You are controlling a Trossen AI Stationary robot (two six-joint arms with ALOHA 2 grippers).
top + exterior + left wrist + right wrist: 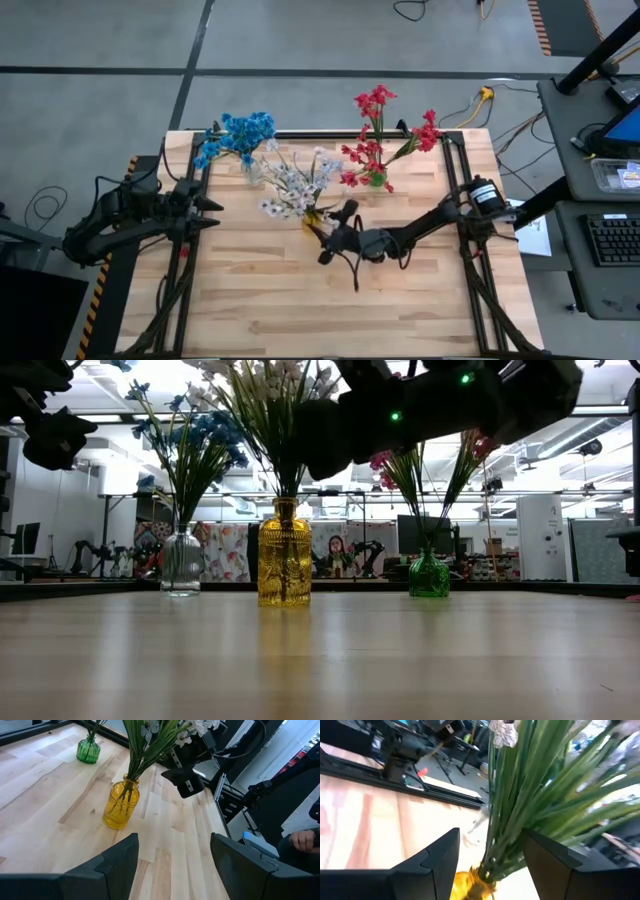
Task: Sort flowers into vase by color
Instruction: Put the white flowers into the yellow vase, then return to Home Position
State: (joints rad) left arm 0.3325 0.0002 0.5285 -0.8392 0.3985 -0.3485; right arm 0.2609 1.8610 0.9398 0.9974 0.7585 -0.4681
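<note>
Three vases stand on the wooden table. A clear vase (250, 172) holds blue flowers (238, 133). A yellow vase (285, 555) holds white flowers (295, 180). A green vase (429, 575) holds red flowers (380, 135). My right gripper (491, 840) is open above the yellow vase (475, 885), and the white flowers' green stems (520, 795) rise between its fingers. My left gripper (174, 845) is open near the table's left edge and points toward the yellow vase (120, 805). My right gripper has the white flowers' stems (512, 845) between its open fingers, just above the yellow vase's neck, and it reaches in from the table's right side. The stems run close along one finger (540, 855). I cannot tell whether that finger touches them.
The near half of the table (330, 310) is bare wood. Black frame rails (470, 260) run along its left and right sides. Cables lie on the floor beyond the far edge. A person's hand (305, 840) shows past the table's right side, by a desk with a keyboard (612, 238).
</note>
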